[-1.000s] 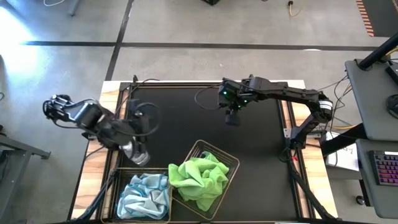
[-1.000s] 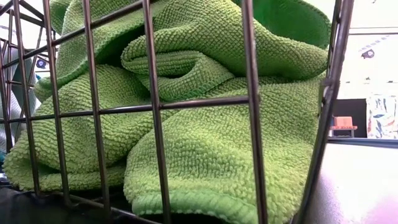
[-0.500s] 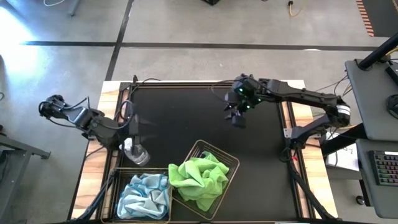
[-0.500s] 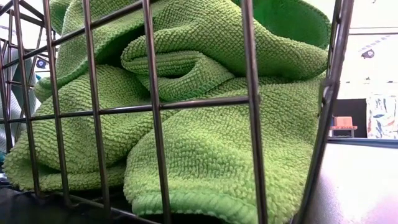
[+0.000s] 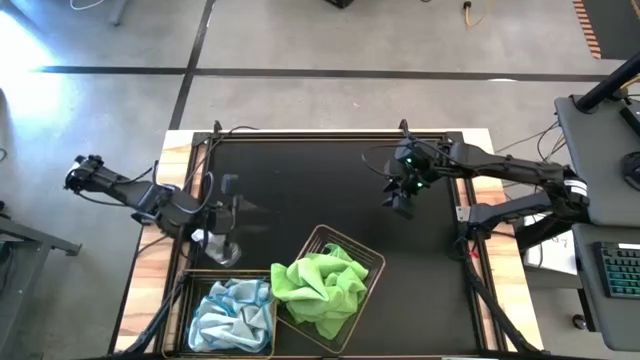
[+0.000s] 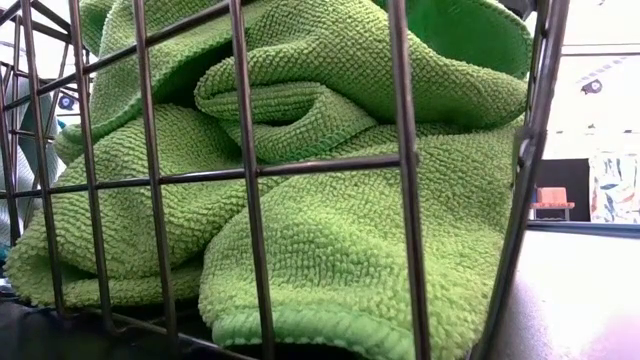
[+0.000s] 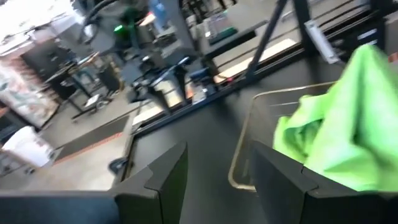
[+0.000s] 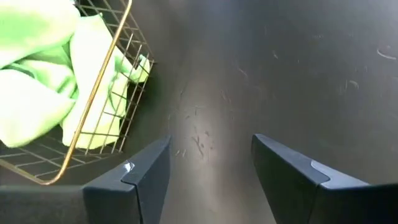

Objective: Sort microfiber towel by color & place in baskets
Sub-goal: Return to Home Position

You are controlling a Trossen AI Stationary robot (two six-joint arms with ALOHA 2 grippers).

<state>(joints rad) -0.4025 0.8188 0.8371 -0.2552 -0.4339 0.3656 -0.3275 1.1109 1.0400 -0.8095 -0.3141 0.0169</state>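
At the front edge of the black mat (image 5: pixel 300 180) the two baskets stand side by side. The left basket (image 5: pixel 228 273) holds the pale blue towels (image 5: pixel 232 312). The right basket (image 5: pixel 355 245), turned a little askew, holds the lime green towels (image 5: pixel 320 290), which are heaped above its rim. Every towel I can see is inside a basket, so I judge the sorting finished and the step in hand to be bringing both arms to rest. Just behind the left basket stands a small clear bottle (image 5: pixel 222 250). Beyond it, at the mat's left edge, hovers the left gripper (image 5: pixel 232 205), its fingers spread and empty. Farther back, near the right edge, hangs the right gripper (image 5: pixel 400 195), also spread with nothing between its fingers. The next move calls only for folding each arm toward its base, with the left one passing clear of the bottle.
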